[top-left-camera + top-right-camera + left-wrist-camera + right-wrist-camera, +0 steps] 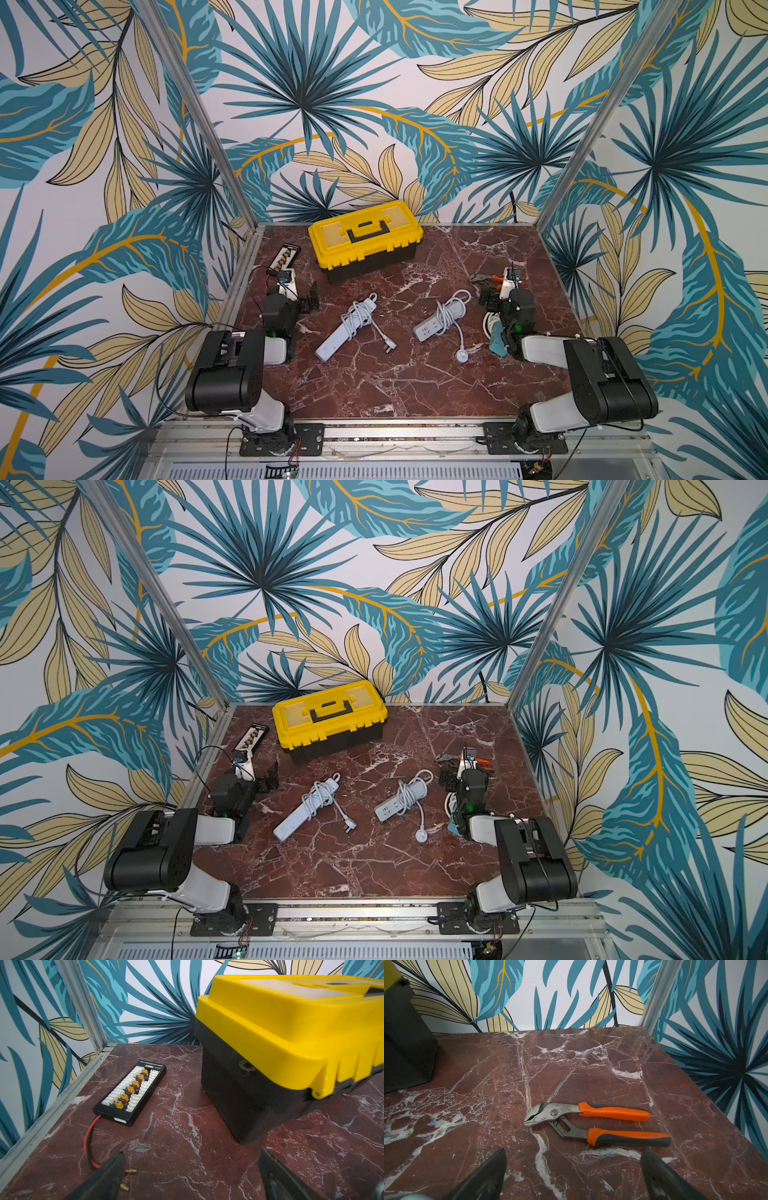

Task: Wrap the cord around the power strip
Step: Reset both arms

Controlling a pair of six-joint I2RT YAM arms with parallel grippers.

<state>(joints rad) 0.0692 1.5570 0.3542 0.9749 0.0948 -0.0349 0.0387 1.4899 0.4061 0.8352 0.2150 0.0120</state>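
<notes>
Marble table (374, 382), left gripper (191, 1151), right gripper (574, 1150) agape

Walls: white wallpaper with teal and tan palm leaves (374, 104)
Surface: red-brown white-veined marble tabletop (415, 374)
Frame: silver aluminium corner posts (199, 112)
Light: even

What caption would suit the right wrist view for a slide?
Open right pincer facing orange-handled pliers that lie flat on the red marble table.
</notes>
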